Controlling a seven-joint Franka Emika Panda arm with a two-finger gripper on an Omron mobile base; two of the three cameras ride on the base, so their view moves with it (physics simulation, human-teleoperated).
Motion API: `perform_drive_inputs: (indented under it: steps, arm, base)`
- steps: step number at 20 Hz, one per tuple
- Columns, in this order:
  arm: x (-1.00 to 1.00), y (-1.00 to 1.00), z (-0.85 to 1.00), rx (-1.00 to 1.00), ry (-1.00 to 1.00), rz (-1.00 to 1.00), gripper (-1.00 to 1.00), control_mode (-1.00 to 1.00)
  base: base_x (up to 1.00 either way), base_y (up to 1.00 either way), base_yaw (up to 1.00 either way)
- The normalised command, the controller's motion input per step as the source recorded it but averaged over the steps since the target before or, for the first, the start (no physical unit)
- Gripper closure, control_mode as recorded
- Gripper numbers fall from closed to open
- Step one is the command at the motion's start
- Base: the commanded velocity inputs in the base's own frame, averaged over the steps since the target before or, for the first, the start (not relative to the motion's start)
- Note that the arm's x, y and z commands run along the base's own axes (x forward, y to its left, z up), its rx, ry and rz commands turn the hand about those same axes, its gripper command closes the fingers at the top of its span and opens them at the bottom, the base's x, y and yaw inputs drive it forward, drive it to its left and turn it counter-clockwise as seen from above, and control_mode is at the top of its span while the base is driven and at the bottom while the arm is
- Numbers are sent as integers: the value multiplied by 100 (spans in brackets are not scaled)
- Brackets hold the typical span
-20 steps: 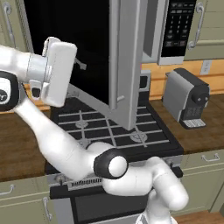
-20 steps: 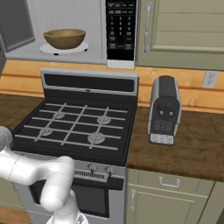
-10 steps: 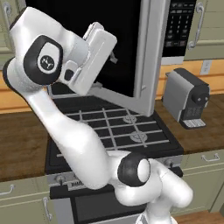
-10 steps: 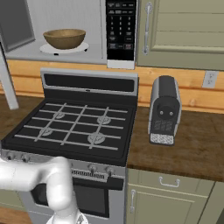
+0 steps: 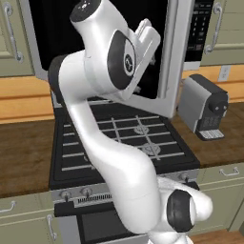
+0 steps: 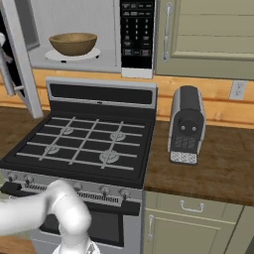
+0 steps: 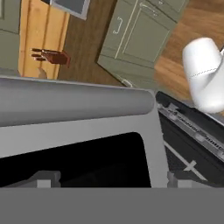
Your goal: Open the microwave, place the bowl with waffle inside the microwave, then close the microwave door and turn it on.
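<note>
The microwave point(image 6: 74, 15) stands open above the stove, black button panel point(image 6: 137, 34) on its right. Inside, the brown wooden bowl point(image 6: 73, 43) rests on the white turntable point(image 6: 96, 53); the waffle is hidden below the bowl's rim. The microwave door point(image 5: 164, 102) hangs swung out, its black glass toward the left camera, and appears again as the microwave door point(image 6: 20, 64) at the left edge. My gripper point(image 7: 109, 180) is open, close against the door's outer face, with the silver handle point(image 7: 74, 103) just beyond the fingertips point(image 7: 43, 180). Whether they touch the glass I cannot tell.
A black gas stove point(image 6: 84, 144) lies under the microwave, with a grey coffee machine point(image 6: 186, 124) on the wooden counter point(image 6: 223, 163) to its right. My own arm point(image 5: 102, 119) rises in front of the stove. Cabinets point(image 6: 208, 34) flank the microwave.
My arm has swung up from the left and over to the door's outer face. The door's free edge has moved right, toward the button panel. The bowl has stayed put.
</note>
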Motion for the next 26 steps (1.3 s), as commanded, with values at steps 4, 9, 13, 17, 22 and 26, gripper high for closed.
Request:
perform_drive_inputs:
  steps: [4,9,13,17,22,26]
  arm:
    - [35,-34,-7,7,-26,14,-100,-100]
    - [53,-27,-1,8,-25,13,-100,-100]
    - [56,-13,-7,5,-22,14,-100,-100]
    - [56,-4,-9,2,-19,13,-100,-100]
    - [44,-3,-5,1,-17,13,-100,-100]
    - [36,-3,0,0,-12,11,-100,-100]
  base:
    - [0,0,0]
    - [0,0,0]
    - [0,0,0]
    - [0,0,0]
    - [0,0,0]
    - [0,0,0]
